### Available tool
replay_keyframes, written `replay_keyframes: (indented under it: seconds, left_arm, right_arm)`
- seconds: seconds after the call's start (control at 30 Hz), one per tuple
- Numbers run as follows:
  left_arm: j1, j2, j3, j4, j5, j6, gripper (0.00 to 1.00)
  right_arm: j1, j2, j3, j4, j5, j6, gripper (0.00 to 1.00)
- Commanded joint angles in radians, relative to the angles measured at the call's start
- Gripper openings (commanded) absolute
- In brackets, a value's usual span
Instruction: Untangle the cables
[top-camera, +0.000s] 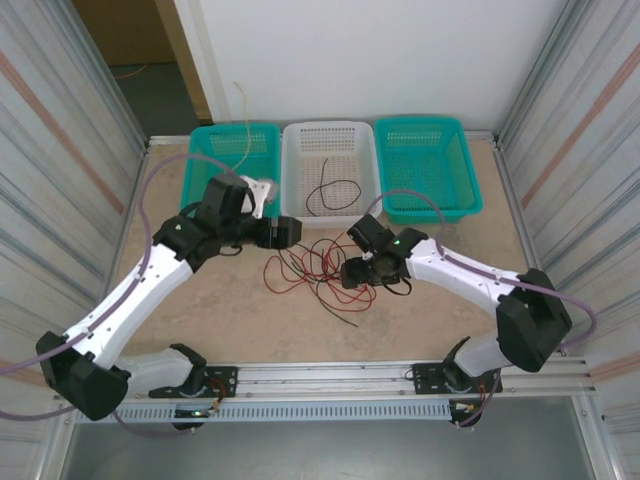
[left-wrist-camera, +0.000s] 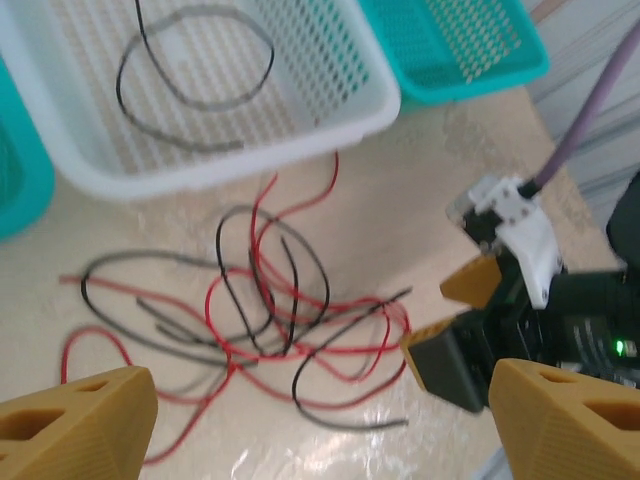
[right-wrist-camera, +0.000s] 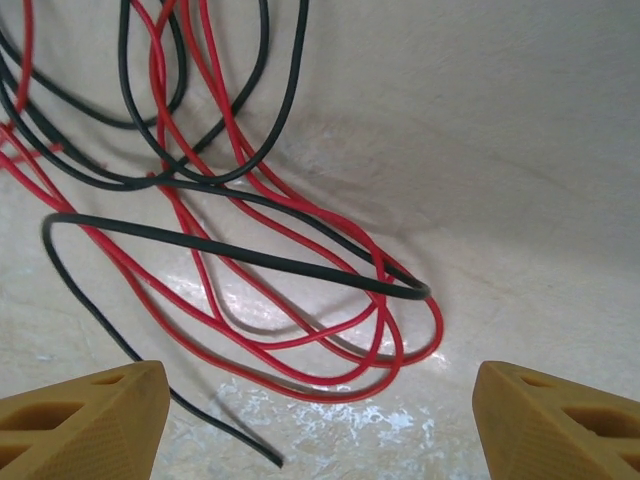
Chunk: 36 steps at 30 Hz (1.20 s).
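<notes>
**Both end effectors open over the cable tangle**

The left end effector (left-wrist-camera: 320, 432) has its two tan fingers (left-wrist-camera: 75, 425) spread wide apart. Nothing is clamped between them. It hovers at the left side of the tangle.

The right end effector (right-wrist-camera: 320, 420) also stands with its fingers (right-wrist-camera: 560, 415) well apart and grips nothing. The left wrist view shows it just beside the right edge of the tangle.

The red and black cables (top-camera: 315, 265) lie in a loose knot on the table (top-camera: 440, 300), between the two end effectors and just in front of the white basket (top-camera: 292, 170). One black cable (top-camera: 330, 192) lies coiled inside that basket. A pale yellow cable (top-camera: 243, 120) rises from the left teal basket (top-camera: 200, 160).
</notes>
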<state>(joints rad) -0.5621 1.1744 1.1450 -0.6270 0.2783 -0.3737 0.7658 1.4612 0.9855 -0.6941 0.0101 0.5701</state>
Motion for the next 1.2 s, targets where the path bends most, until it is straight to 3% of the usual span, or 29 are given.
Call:
replay_keyframes:
  seconds: [0.0,0.13,0.3,0.5,0.67,0.87,1.07,1.17]
  left_arm:
    - [0.007,-0.019,-0.086,0.005,0.083,-0.053,0.82]
    - [0.008,0.001,-0.137,0.062,0.129,-0.091,0.74]
    - [-0.002,0.032,-0.149,0.094,0.146,-0.086,0.68]
    - [-0.007,0.071,-0.206,0.119,0.137,-0.07,0.61]
    - [-0.037,0.131,-0.229,0.126,0.014,-0.052,0.63]
    - [-0.066,0.199,-0.217,0.134,0.003,-0.04,0.63]
    - [-0.061,0.197,-0.228,0.168,0.011,-0.054,0.63]
    - [-0.062,0.218,-0.219,0.191,0.079,-0.057,0.63]
  right_arm:
    - [0.004,0.079,0.052,-0.027,0.063,-0.061,0.77]
    - [-0.022,0.136,0.091,-0.016,0.073,-0.094,0.74]
    - [-0.043,0.177,0.096,0.025,0.049,-0.123,0.62]
    - [-0.015,0.173,0.085,0.025,0.056,-0.145,0.15]
    - [0.074,0.105,0.133,-0.076,0.184,-0.133,0.02]
    - [0.152,-0.002,0.242,-0.25,0.328,-0.077,0.0]
    - [0.194,-0.104,0.374,-0.314,0.342,-0.086,0.0]
    - [0.196,-0.129,0.43,-0.32,0.328,-0.087,0.0]
